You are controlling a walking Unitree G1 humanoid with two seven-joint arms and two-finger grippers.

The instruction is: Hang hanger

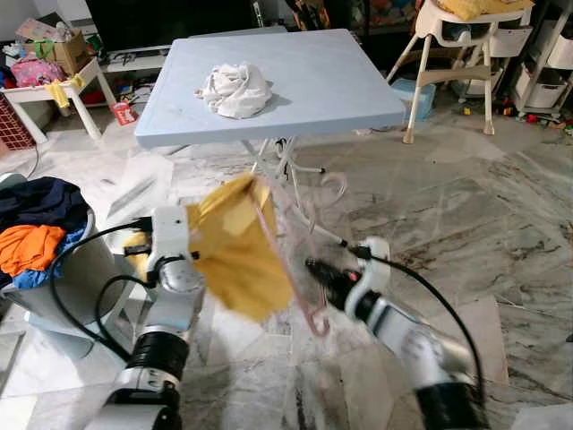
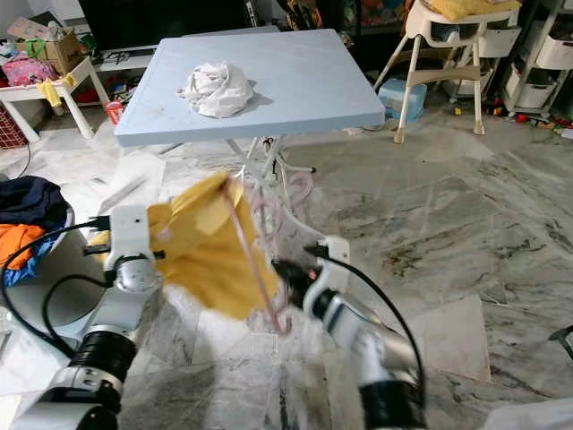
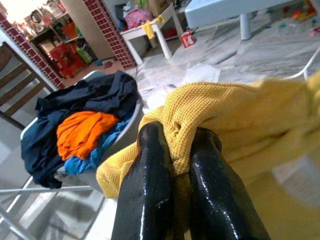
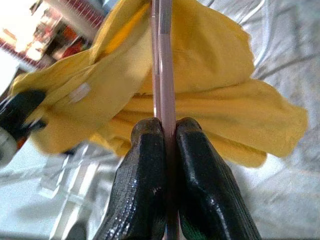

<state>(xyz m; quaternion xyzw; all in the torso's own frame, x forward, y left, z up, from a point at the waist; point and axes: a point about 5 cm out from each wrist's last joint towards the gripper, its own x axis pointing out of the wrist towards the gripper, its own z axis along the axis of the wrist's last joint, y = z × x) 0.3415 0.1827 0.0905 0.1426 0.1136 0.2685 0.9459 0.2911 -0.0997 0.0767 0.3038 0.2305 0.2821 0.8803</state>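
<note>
clearly both grippers share the load: right gripper (image 4: 167, 145) fingers pinch the pink hanger (image 1: 309, 269) rod between them, left gripper (image 3: 175, 160) fingers clamp the yellow shirt (image 1: 237, 251), stretching it beside the hanger for threading.

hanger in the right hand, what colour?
Pale pink hanger, clamped in the right hand; clearest in right wrist view.

Pink plastic hanger (image 4: 163, 60) held mid-air above marble floor, tilted, hook end up, blurred. Yellow knit garment (image 1: 235, 255) draped partly over it, bunched, hanging toward robot's left.
</note>
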